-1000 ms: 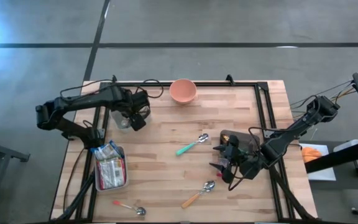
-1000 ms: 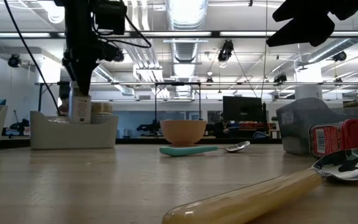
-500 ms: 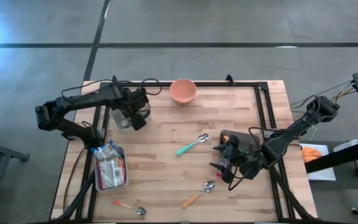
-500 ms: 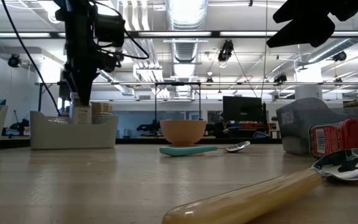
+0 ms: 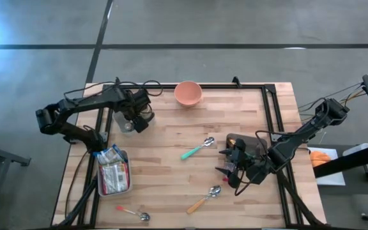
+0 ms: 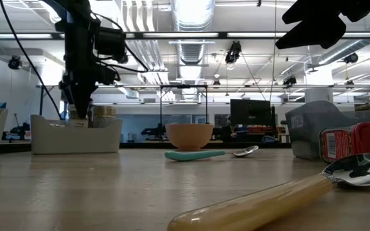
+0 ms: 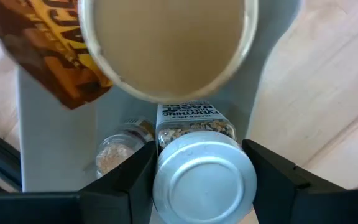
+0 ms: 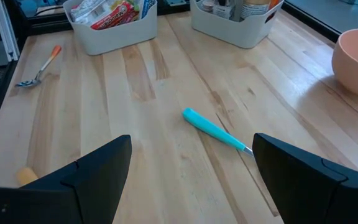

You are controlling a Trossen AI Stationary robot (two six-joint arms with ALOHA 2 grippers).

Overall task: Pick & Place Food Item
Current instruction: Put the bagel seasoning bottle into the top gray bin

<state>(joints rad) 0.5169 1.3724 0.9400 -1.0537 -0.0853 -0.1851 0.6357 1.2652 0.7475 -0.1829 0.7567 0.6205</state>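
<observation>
In the white bin [image 5: 121, 121] at the far left of the surface [image 5: 171, 166], a silver-lidded spice jar [image 7: 204, 174] stands upright, its long axis vertical and its lid facing the left wrist camera. The left gripper [image 5: 138, 116] has its jaws pinching the jar from both sides. In the same bin are one smaller jar [image 7: 114, 152], one round tan lid [image 7: 166, 43] and one brown packet [image 7: 48, 56]. A second bin [image 5: 112, 171] nearer the front holds packets. The surface carries three spoons: teal-handled [image 5: 195, 149], orange-handled [image 5: 203, 199] and red-handled [image 5: 131, 213]. One pink bowl [image 5: 188, 93] sits at the far edge. The right gripper [image 5: 230, 163] hovers at the right side, jaws spread and empty, beside a grey bin [image 6: 313, 131] and a red packet [image 6: 355, 141].
</observation>
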